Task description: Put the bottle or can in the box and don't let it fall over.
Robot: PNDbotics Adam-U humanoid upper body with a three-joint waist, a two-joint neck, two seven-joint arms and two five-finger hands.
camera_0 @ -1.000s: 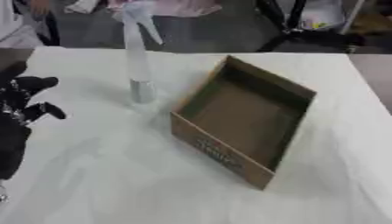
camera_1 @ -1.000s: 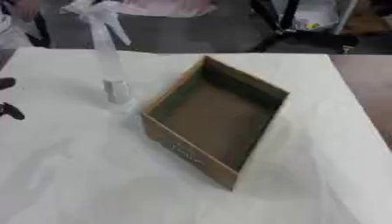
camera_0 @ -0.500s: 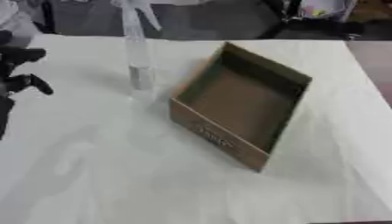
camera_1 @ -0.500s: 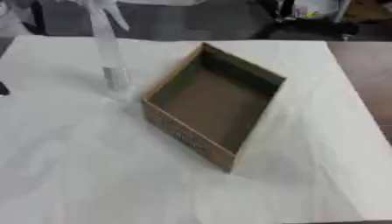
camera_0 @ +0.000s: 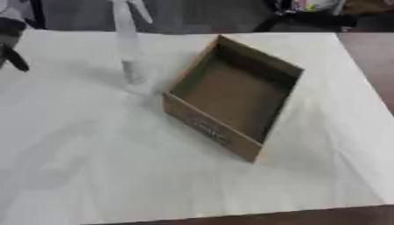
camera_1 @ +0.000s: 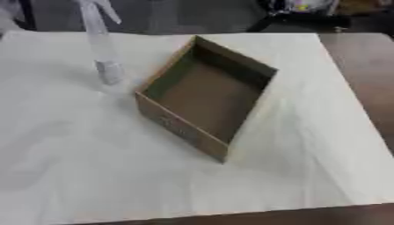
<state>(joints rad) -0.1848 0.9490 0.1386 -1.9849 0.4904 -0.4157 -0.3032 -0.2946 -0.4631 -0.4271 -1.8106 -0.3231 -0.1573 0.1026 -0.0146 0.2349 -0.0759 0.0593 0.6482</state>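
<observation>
Left eye view: left hand [camera_0: 11, 39] at the upper left edge, finger state cannot be told, touching nothing | right eye view: clear spray bottle [camera_1: 102, 52] upright on white table [camera_1: 92, 167], just left of open cardboard box [camera_1: 206, 96]

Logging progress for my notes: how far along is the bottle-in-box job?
Nothing is done yet: the spray bottle stands upright on the table, left of the empty box. The left hand holds nothing at the left edge. Grasping and placing remain.
</observation>
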